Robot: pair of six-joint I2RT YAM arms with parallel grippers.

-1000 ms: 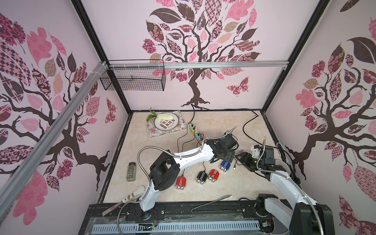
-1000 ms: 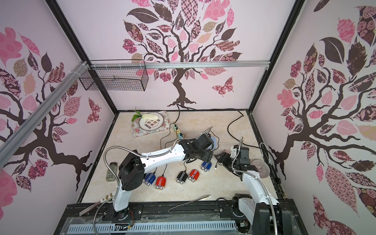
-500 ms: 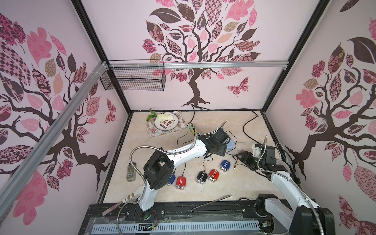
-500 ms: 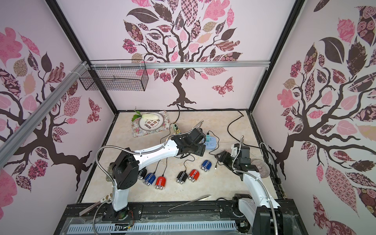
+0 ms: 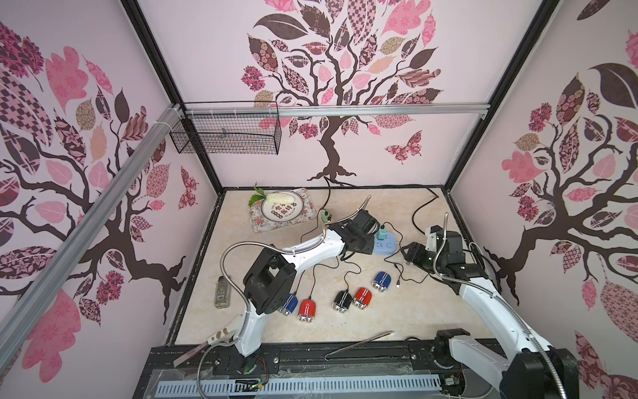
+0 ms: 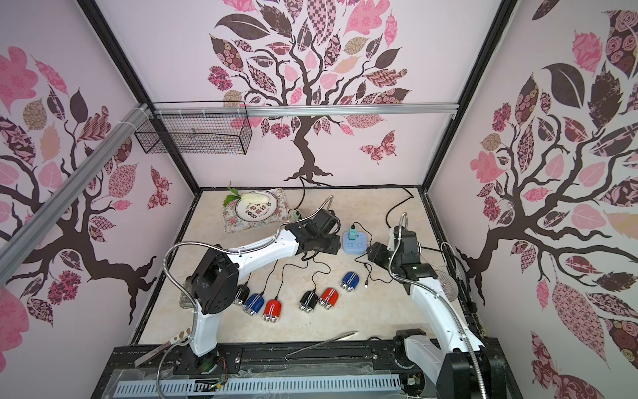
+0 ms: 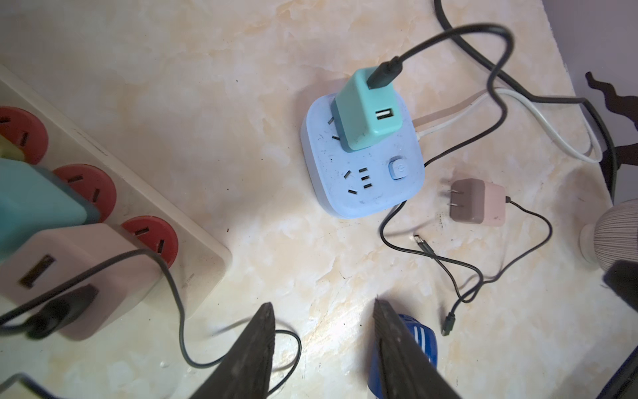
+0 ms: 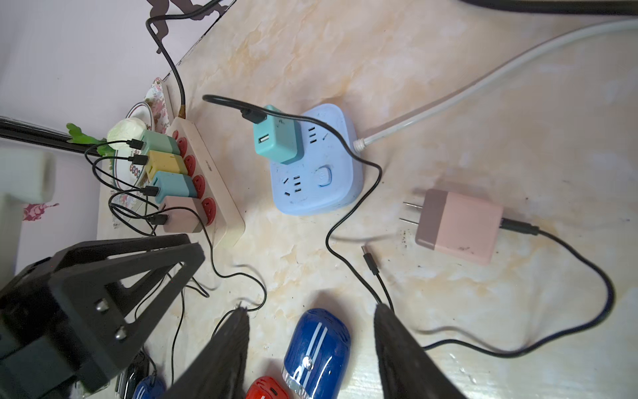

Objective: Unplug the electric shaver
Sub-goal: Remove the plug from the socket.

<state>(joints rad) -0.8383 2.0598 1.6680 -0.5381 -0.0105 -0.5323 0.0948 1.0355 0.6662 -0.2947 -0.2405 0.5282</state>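
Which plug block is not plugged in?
The pink charger lying flat beside the blue socket cube, its prongs bare; the rest sit in sockets.

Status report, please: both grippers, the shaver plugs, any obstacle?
Left gripper open, empty. Right gripper open, empty. Teal charger plugged in blue socket block; pink charger lies unplugged beside. Loose black cable nearby.

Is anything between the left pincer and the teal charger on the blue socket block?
Nothing visible: bare tabletop separates the left pincer and the teal charger; a thin black cable curls just beside that path.
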